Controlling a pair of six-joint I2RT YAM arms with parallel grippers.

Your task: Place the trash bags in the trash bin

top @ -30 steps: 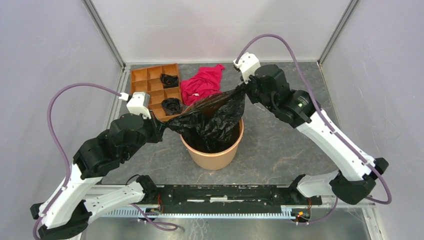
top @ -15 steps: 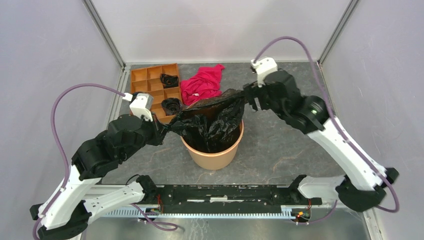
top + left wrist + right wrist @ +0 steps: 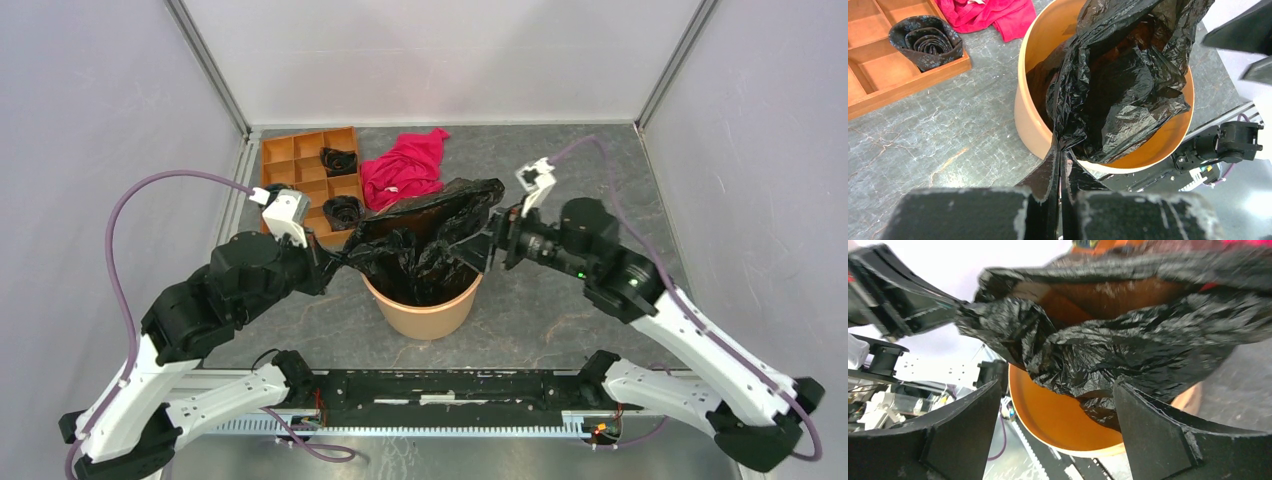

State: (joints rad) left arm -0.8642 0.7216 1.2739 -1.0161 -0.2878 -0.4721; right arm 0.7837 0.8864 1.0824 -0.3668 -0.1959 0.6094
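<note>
The orange-brown trash bin [image 3: 430,315] stands mid-table. A wrinkly black trash bag [image 3: 420,250] sags into it, with a flap lying over the far right rim. My left gripper [image 3: 335,262] is at the bin's left side, shut on the bag's left corner. In the left wrist view the left gripper [image 3: 1060,150] pinches the film just outside the bin [image 3: 1030,115], and the bag [image 3: 1128,85] fills its mouth. My right gripper [image 3: 487,250] is open at the bin's right rim. In the right wrist view the right gripper [image 3: 1057,385] faces the bag [image 3: 1128,350] and the bin [image 3: 1058,420], holding nothing.
A flat orange tray [image 3: 290,165] with square compartments lies at the back left, with two dark rolled items [image 3: 345,211] in it. A red-pink cloth [image 3: 405,165] lies behind the bin. Enclosure walls stand on three sides.
My right gripper opened and let go of the bag's right corner, then moved level to the bin's right rim. The bag sagged onto the bin. The left gripper kept its hold.
</note>
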